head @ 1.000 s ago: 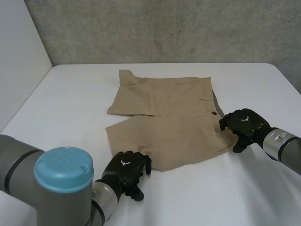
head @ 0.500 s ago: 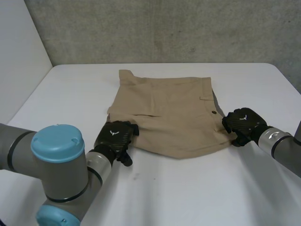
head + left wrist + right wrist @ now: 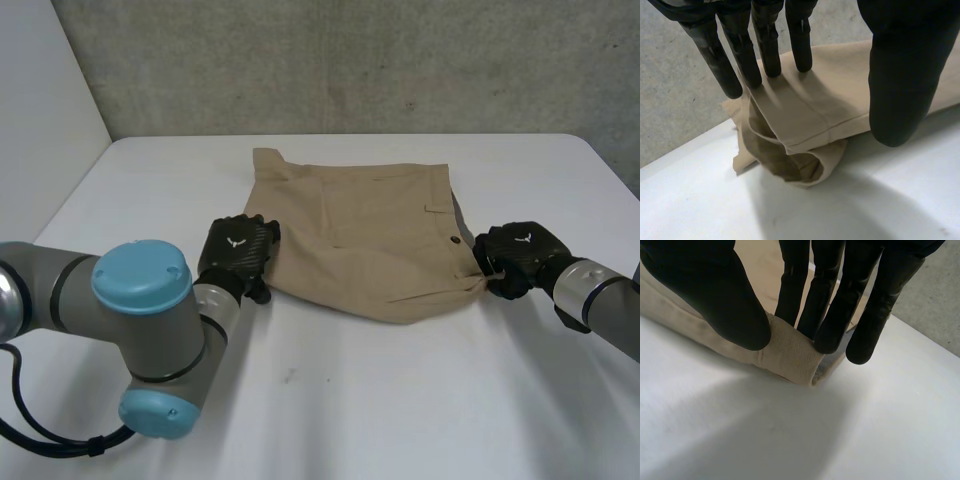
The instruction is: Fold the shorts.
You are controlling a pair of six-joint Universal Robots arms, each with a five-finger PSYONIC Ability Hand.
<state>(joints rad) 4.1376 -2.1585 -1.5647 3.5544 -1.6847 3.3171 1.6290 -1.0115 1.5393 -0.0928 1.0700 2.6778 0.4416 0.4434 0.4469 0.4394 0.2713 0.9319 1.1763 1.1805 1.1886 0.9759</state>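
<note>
Head view has the shorts (image 3: 370, 235) mid-table (image 3: 400, 400), near half doubled up, so I'd call this mid-fold. Right hand (image 3: 515, 258) pinches the waistband corner between thumb and fingers. Left hand (image 3: 238, 255) is open at the leg hem, the thumb well apart from the fingers. Next move: close the left hand on the hem, then carry both corners to the far edge, level, then let go.

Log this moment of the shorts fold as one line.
left hand: open at shorts leg hem | right hand: pinching waistband end | fold: unfinished
</note>
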